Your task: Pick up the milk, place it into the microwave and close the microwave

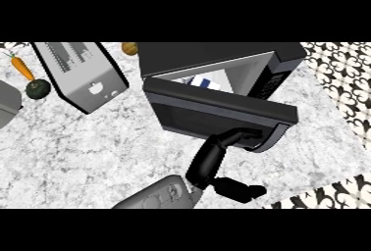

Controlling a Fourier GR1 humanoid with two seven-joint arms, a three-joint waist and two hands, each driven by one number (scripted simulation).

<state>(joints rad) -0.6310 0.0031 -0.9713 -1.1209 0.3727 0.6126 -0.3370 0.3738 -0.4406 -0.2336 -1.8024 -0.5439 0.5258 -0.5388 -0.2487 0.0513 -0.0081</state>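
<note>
Milk (pixel 201 81) sits inside the microwave (pixel 217 63) up at 12 o'clock, just peeking out above the half-swung door (pixel 217 110). The left robot hand (pixel 243 137) has its fingers straight, pressed against the door's handle (pixel 272 139). The counter (pixel 94 147) is speckled grey-white stone; a toaster (pixel 83 73), carrot (pixel 22 68) and dark avocado (pixel 38 88) sit around 10 o'clock. Patterned black-and-white tile (pixel 340 73) shows at 3 o'clock.
</note>
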